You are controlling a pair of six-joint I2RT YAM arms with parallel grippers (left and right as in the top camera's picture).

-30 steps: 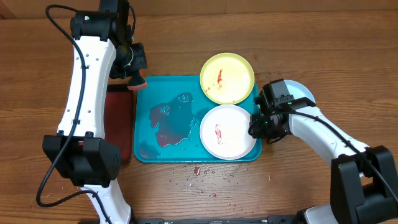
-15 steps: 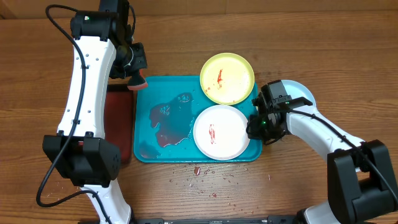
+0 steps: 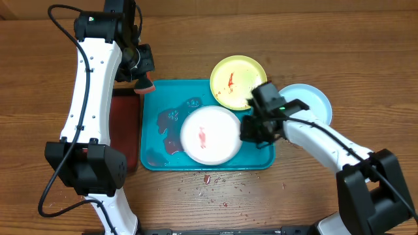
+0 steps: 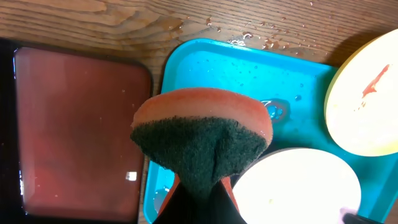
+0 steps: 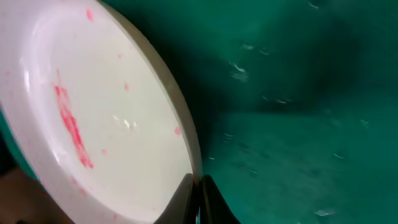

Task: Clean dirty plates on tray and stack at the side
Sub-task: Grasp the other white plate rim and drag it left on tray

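Gripping the right rim of the cream plate (image 3: 208, 136), the right tool (image 3: 248, 128) is clamped narrow on it. In the right wrist view its fingertips (image 5: 180, 205) pinch the plate's edge, and a red smear runs across the plate's face. That plate lies at the middle of the tray (image 3: 163, 94), partly over a puddle (image 3: 171, 124) tinged red. The lime plate (image 3: 236, 79), also red-smeared, sits at the upper right, overlapping the tray's top right corner. The blue plate (image 3: 313, 98) rests on the tabletop (image 3: 366, 59) right of the tray, partly hidden by the right arm. The left tool (image 3: 143, 81) holds a sponge (image 3: 144, 88), orange with a dark green scouring face, over the tray's upper left corner. A red tray (image 3: 124, 124) lies just left of the blue one. Red specks (image 3: 209, 179) dot the tabletop below.
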